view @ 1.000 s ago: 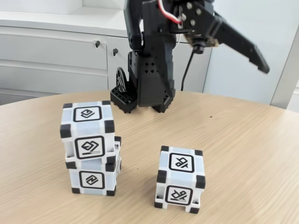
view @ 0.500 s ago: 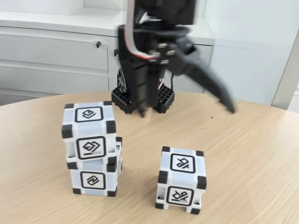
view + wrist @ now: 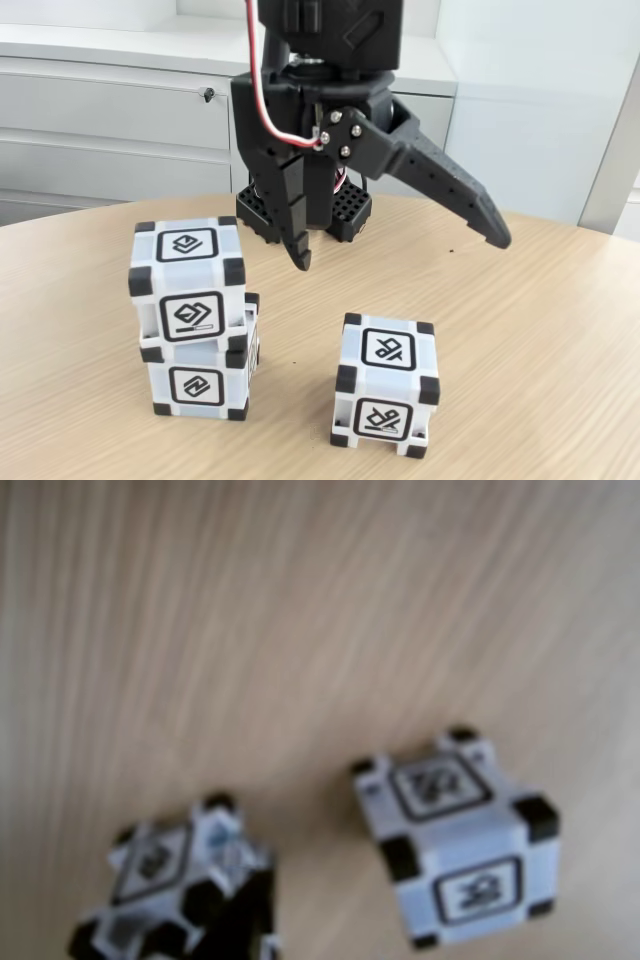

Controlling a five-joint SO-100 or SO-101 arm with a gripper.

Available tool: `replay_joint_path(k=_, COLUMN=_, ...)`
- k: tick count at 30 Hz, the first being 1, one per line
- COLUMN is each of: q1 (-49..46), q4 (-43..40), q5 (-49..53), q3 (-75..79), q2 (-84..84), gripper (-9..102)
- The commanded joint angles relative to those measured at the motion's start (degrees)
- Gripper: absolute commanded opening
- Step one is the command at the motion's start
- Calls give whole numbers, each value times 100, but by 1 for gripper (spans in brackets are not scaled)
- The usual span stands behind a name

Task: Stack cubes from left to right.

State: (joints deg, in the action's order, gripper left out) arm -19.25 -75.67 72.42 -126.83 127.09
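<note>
Gripper (image 3: 400, 255) hangs above the table (image 3: 540, 330) with jaws spread wide, holding nothing. The lone cube (image 3: 385, 385) sits on the wood directly below and slightly nearer the camera than the open jaws. The two-cube stack (image 3: 192, 315) stands to the left in the fixed view, well apart. Wrist view shows lone cube (image 3: 460, 835) and stack (image 3: 175, 885) side by side, blurred. Judgement: descent onto the lone cube comes next.

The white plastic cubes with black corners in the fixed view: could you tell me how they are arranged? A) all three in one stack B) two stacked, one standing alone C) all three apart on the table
B: one white plastic cube with black corners sits on a second, and the third stands alone on the wooden table.
</note>
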Motion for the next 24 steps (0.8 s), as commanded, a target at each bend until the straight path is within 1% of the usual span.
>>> replay_joint_path(k=1, q1=176, q4=290, q5=378, q3=167, q2=-9, gripper=54)
replay_joint_path(k=9, q1=958, q4=290, q5=-114, q3=167, q2=-35, gripper=54)
replay_joint_path(k=16, q1=1002, q4=281, q5=-325, q3=167, q2=-413, gripper=54)
replay_joint_path(k=24, q1=896, q4=281, q5=-255, q3=167, q2=-519, gripper=53)
